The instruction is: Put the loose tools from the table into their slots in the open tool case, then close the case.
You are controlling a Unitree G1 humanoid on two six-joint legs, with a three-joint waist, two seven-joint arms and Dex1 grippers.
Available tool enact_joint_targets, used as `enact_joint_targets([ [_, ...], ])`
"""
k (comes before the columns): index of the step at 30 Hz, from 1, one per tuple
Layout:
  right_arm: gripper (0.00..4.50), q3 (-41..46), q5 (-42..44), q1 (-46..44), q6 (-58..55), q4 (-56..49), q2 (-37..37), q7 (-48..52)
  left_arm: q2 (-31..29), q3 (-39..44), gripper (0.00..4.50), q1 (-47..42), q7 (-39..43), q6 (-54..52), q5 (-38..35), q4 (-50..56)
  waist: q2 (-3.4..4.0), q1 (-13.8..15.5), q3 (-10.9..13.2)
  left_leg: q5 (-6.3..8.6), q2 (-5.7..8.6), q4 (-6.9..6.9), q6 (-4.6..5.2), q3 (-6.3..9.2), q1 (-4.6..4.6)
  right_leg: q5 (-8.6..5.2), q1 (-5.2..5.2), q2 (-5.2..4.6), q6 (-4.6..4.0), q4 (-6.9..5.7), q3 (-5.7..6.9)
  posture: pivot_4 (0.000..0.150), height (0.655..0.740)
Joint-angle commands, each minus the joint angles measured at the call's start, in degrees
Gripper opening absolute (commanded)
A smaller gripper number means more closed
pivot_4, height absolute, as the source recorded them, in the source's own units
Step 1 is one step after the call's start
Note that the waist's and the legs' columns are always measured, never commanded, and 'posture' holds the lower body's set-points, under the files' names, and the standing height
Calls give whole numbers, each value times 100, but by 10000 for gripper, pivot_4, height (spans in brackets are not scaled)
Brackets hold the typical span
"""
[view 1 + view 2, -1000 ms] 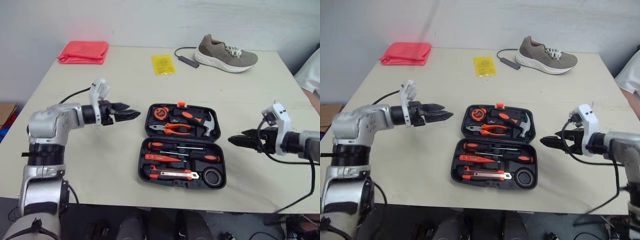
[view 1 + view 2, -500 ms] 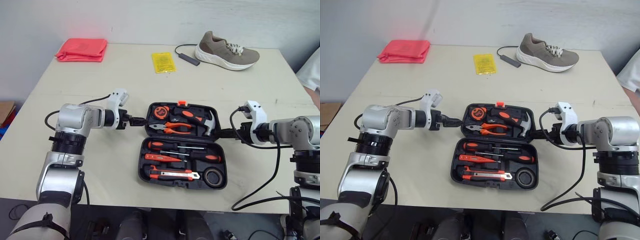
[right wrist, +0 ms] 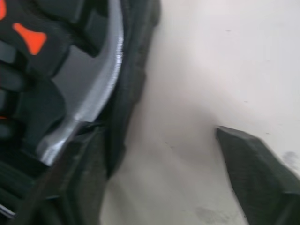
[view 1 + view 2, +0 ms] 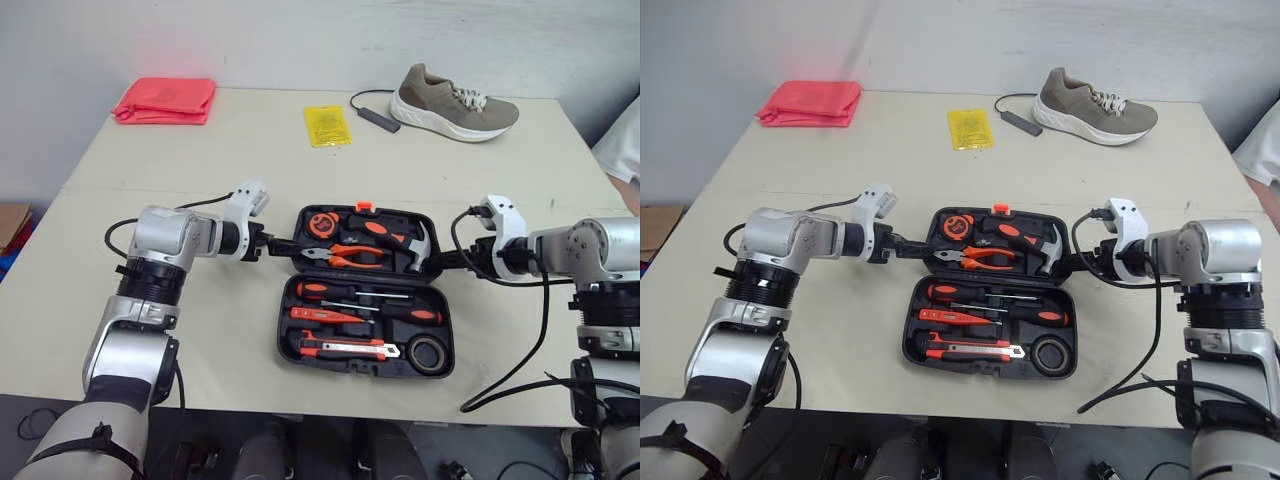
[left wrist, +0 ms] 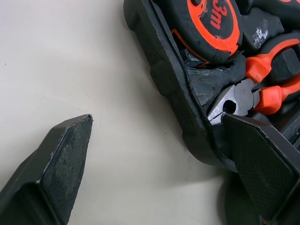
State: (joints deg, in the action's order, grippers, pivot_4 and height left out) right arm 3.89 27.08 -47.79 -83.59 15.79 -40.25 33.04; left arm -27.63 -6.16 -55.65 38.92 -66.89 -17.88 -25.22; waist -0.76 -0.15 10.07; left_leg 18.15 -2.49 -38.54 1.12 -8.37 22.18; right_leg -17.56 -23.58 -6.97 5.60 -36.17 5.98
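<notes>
- Tool case [image 5: 164, 79]: lies open on the counter [image 4: 200, 170], both halves loaded.
- Left pincer [image 4: 283, 243]: wide open, empty, astride the far half's left rim, one finger inside, one outside.
- Right pincer [image 4: 447, 262]: also open and empty, at the right rim beside the hammer [image 3: 93, 108].
- Handling: stiff shell, probably tool-heavy and smooth; pinch both side rims and fold evenly.
</notes>
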Motion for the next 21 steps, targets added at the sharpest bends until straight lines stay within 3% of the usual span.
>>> enact_joint_targets([
  [1,16970,233,-52,-8,-187,191,128,-181,76,-74,39334,-64,167,-141,-50,-100,-1,1,-1,0,0,-3,0,0,0,0,0,0,0,-2,-1,1500,7400],
  [4,2228,566,-54,-23,-289,280,344,-318,177,-68,27760,-92,268,-222,-89,-247,-13,1,-8,1,-1,-12,1,3,0,0,4,-1,0,-7,0,1500,7400],
  [5,0,689,-47,-23,-315,289,414,-372,200,-99,23546,-94,353,-261,-107,-274,-15,1,-9,1,-1,-17,1,3,1,0,5,-1,0,-10,0,1500,7400],
  [10,0,1128,57,91,-406,58,680,-560,325,-159,1876,-42,573,-355,-178,-286,-13,-2,-15,3,-4,-26,0,4,-2,0,5,-2,0,-23,-2,1500,7400],
  [14,0,1206,193,398,-391,-612,801,-554,358,21,886,-10,422,-151,-102,-315,-12,5,-19,3,-3,-30,0,7,-3,0,6,-7,0,-27,-2,1500,7400],
  [19,0,1557,314,851,322,-1578,975,-539,346,508,886,156,321,159,-241,21,-12,-12,-19,4,-1,-30,-1,6,-2,0,4,-11,0,-30,-2,1500,7400],
  [21,0,1702,344,1165,1061,-2092,1081,-438,403,730,886,380,378,764,-314,313,-8,-12,-17,4,-2,-29,-1,5,0,0,-2,-10,0,-32,-3,1500,7400],
])
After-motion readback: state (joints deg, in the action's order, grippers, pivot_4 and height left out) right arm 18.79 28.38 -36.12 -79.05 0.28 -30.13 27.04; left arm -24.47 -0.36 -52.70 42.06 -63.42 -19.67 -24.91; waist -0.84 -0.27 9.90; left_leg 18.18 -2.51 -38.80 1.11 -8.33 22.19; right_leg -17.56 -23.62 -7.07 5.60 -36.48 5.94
